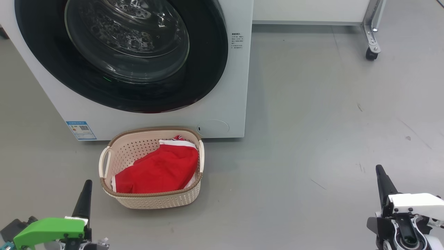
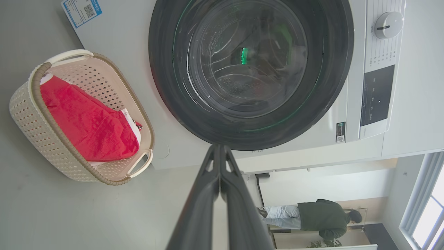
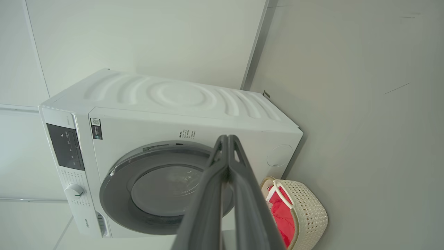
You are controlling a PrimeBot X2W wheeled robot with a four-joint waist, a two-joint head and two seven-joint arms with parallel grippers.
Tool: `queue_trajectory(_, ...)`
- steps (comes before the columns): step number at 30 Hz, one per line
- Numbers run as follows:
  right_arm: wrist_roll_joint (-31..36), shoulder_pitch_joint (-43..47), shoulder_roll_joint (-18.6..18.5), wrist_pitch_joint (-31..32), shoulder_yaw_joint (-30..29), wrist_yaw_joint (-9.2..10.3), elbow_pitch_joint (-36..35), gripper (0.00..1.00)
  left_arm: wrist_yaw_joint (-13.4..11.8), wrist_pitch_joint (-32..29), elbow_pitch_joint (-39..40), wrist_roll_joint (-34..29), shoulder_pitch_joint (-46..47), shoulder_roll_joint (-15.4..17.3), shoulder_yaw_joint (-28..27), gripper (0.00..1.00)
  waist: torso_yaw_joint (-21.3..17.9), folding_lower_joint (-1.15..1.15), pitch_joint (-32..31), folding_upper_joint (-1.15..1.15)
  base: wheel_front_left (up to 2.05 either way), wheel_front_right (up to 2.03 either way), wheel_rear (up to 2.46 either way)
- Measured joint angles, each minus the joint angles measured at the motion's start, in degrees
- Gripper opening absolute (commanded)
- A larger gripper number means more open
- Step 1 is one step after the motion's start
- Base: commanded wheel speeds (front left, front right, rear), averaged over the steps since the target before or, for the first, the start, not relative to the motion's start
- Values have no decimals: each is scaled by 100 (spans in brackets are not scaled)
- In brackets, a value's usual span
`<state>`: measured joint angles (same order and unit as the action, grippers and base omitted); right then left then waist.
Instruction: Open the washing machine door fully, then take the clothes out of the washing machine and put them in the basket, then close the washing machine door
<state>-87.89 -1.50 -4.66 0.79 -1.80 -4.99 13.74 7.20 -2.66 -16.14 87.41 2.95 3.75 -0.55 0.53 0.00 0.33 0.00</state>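
The door (image 1: 121, 48) sits shut, flush in the front of the washing machine (image 1: 237, 86). The clothes (image 1: 159, 172) lie heaped in the basket (image 1: 152, 203), which stands on the floor (image 1: 312, 139) just in front of the machine's lower edge, below the door. Judged from this, all three steps look done and the task is at or very near its end.

The left gripper (image 1: 88, 184) hangs low, just left of the basket and apart from it. The right gripper (image 1: 380, 170) hangs well off to the right, over bare floor. Each has its jaws pressed together on nothing, as the wrist views make plain.

If anything is left, it is a check. A light push on the black rim would confirm the latch has caught, and the arms need only hold clear.

Whether the latch has caught cannot be told from these views. The glass shows perforated steel and glare, and no red cloth is visible behind it, though reflections make the far drum hard to read. A faint red glint on the door's lower rim is probably a reflection of the basket's load. The head view cuts off the door's top and the control panel. How many garments are in the heap cannot be counted.
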Motion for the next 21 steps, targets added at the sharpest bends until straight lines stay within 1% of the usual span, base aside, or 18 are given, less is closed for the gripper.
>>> queue_trajectory(10, -744, -104, -37, 170, -118, -148, 109, 0, 0, -183, 11, 544, 8, -11, -156, 0, -51, 0, -15, 0, 0, 0, 0)
queue_trajectory(21, -766, -147, -38, 178, -130, -149, 145, 0, 0, -183, 18, 553, 11, -15, -172, 0, -52, 0, -16, 0, 0, 0, 0)
